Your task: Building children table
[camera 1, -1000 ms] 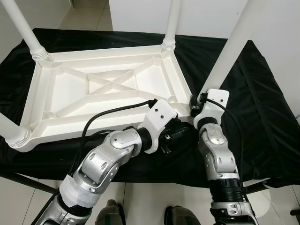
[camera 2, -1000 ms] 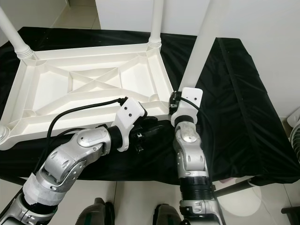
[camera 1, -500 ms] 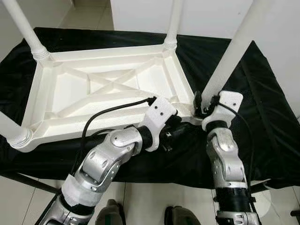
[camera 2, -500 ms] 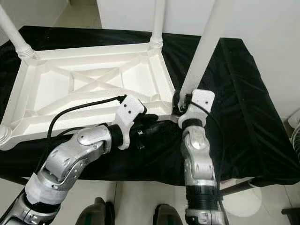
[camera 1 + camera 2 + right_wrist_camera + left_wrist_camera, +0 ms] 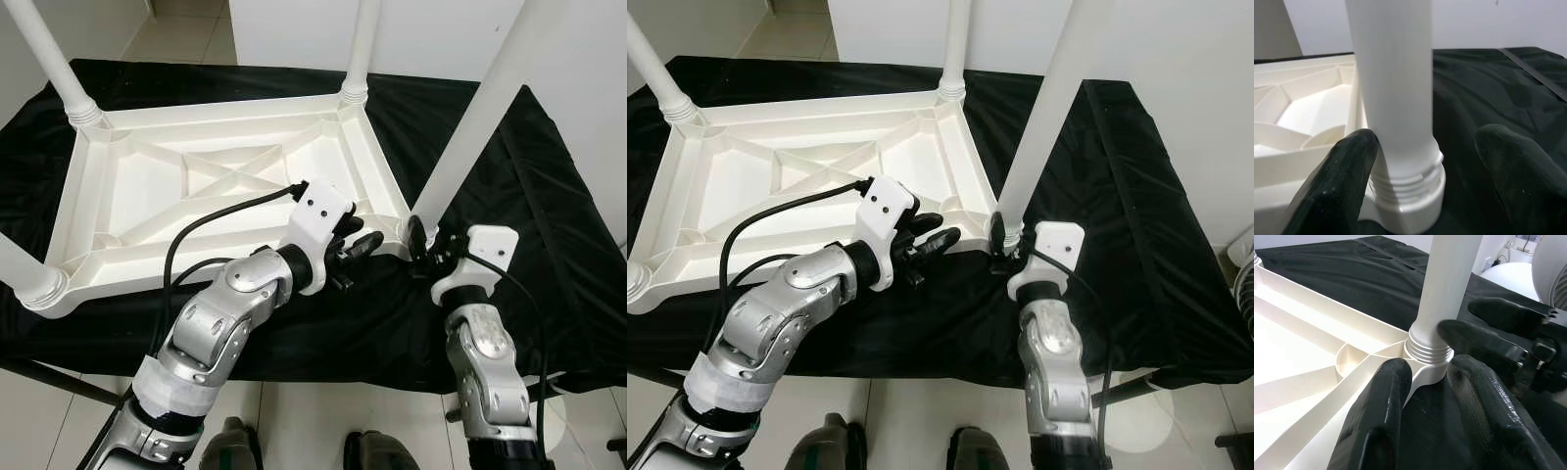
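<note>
Table leg (image 5: 1393, 98) (upright) between spread right gripper (image 5: 1425, 161) fingers, seemingly untouched; left gripper (image 5: 1430, 396) spread nearby

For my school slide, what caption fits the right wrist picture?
Open right gripper straddling a white table leg at its threaded base on the upside-down tabletop.

text: none legible; labels: none; fine print perhaps too small to tell
</note>
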